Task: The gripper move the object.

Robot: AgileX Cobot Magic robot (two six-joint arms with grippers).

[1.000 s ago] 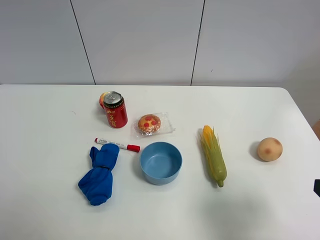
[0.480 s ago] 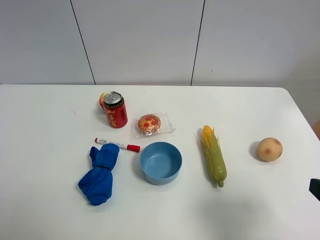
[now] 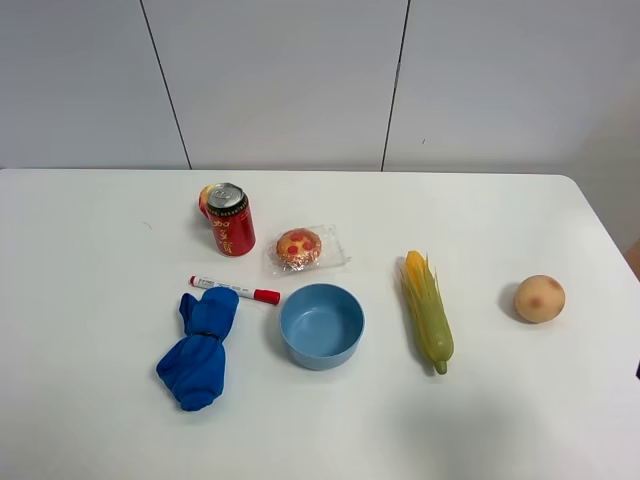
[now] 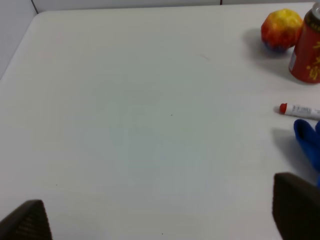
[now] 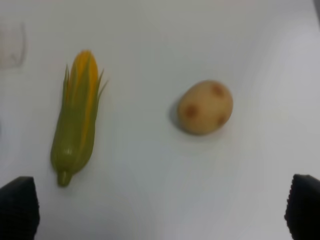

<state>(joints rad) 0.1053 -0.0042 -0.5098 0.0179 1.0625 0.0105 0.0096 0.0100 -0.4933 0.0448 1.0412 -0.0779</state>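
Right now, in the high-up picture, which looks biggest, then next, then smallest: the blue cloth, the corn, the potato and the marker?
1. Blue cloth, biggest.
2. Corn, long but narrower.
3. Potato.
4. Marker, smallest: longer than the potato, but very thin.

**Where things lie on the table**

The can [image 3: 230, 220] stands nearest the table's [image 3: 90, 420] far edge, a fruit [image 3: 205, 200] behind it. The bun [image 3: 299, 247] lies right of the can. The pen [image 3: 235, 290] touches the cloth [image 3: 198, 348]. The bowl [image 3: 321, 325], corn [image 3: 427, 310] and potato [image 3: 539, 298] follow toward the right edge.
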